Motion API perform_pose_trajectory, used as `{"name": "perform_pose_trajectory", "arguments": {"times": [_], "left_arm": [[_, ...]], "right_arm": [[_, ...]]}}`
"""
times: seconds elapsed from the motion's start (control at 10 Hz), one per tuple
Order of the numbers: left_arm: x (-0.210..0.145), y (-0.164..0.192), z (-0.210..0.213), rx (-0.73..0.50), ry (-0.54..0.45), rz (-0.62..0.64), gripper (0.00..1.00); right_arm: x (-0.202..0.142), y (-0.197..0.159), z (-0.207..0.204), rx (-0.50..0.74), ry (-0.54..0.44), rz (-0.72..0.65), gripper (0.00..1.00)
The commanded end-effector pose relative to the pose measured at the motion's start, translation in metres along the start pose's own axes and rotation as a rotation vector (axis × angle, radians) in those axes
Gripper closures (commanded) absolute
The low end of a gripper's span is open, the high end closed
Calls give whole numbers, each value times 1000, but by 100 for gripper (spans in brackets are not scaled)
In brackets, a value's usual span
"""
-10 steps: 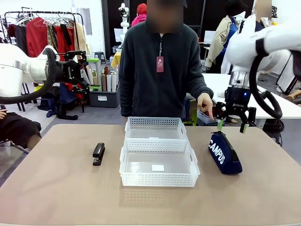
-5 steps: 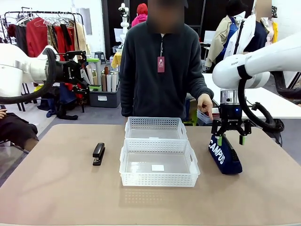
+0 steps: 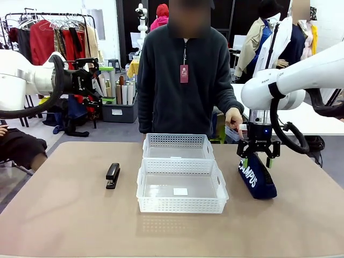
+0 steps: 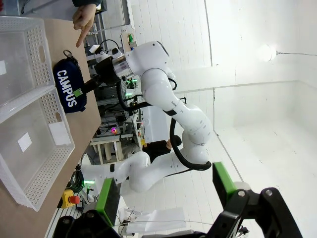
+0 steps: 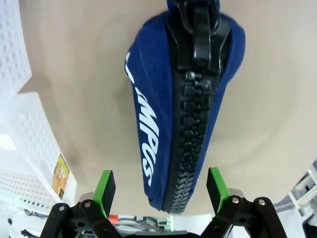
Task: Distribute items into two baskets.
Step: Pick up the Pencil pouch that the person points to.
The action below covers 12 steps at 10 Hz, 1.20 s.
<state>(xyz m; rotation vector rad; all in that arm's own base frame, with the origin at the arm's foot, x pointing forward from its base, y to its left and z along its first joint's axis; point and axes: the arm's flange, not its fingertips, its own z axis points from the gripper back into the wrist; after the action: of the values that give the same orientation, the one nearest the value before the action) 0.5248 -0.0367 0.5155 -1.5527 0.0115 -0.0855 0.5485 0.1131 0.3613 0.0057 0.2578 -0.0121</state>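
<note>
Navy zip pouch (image 5: 185, 106), white "CAMPUS" lettering

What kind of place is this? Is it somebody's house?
Most likely a robot lab or workshop, not a house. A white robot arm reaches over the table, its open claw at a blue pouch, and a clothes rack stands behind.

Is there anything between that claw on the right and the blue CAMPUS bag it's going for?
Nothing visible. The right gripper hangs open right over the pouch, with one finger on each side of its zip. The person's hand points down at the table just beyond, off to one side and not in between.
</note>
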Motion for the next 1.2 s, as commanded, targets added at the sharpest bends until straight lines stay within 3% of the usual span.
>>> {"name": "perform_pose_trajectory", "arguments": {"times": [0.0, 0.4, 0.8, 1.1], "left_arm": [[-1, -1, 1, -2, -2, -1, 0], [-1, -1, 1, -2, -2, -1, 0], [-1, -1, 1, -2, -2, -1, 0], [-1, -1, 1, -2, -2, -1, 0]], "right_arm": [[-8, 2, -3, -27, -72, -16, 23], [-11, -1, 0, -31, -87, -19, 100], [-13, -4, 4, -44, -99, -52, 100], [-27, -3, 30, -12, -81, -36, 100]]}}
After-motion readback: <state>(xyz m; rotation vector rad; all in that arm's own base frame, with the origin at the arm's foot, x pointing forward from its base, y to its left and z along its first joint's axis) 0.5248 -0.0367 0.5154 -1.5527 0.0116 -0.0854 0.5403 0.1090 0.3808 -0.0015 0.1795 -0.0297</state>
